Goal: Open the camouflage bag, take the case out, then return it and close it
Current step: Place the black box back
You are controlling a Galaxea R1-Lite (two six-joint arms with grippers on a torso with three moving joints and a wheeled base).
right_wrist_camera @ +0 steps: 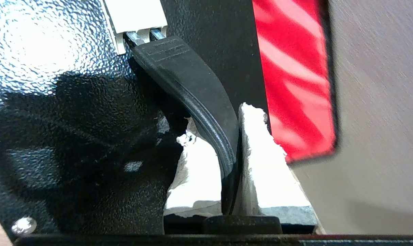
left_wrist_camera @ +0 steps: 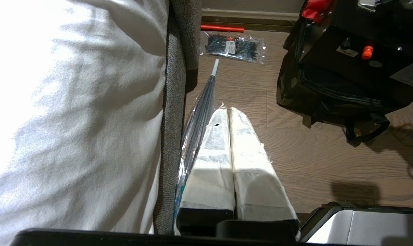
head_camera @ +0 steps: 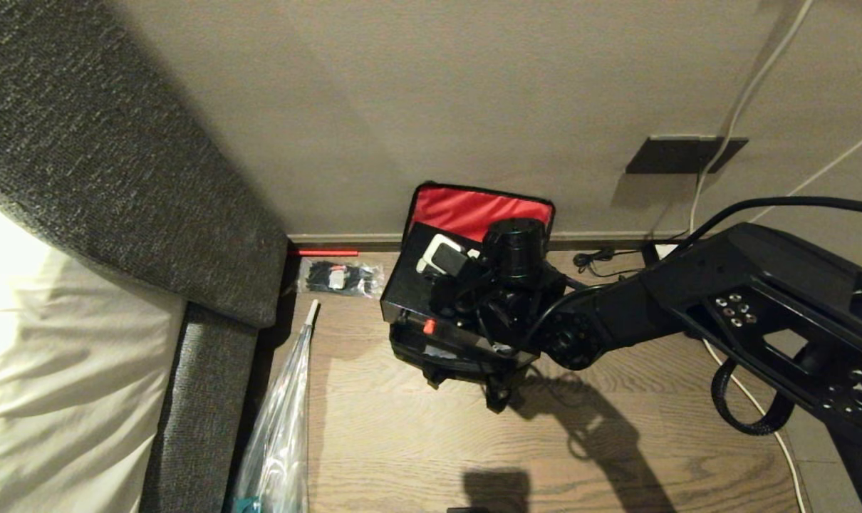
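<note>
The camouflage bag (head_camera: 438, 362) stands on the wooden floor against the wall, its lid up and showing the red lining (head_camera: 477, 210). The black case (head_camera: 411, 291) sits tilted over the bag's opening, red clasp (head_camera: 428, 326) facing me. My right gripper (right_wrist_camera: 223, 131) is shut on the case's black strap handle (right_wrist_camera: 189, 78), just above the speckled top (right_wrist_camera: 73, 119). In the head view the right wrist (head_camera: 513, 256) covers that grip. My left gripper (left_wrist_camera: 228, 114) is shut on nothing, held high beside the bed, left of the bag (left_wrist_camera: 295, 89).
A clear packet of black items (head_camera: 338, 278) lies by the skirting left of the bag. A folded clear umbrella leans along the grey upholstered bed side (head_camera: 210, 399). White cables (head_camera: 751, 399) run along the floor on the right. The wall stands right behind the bag.
</note>
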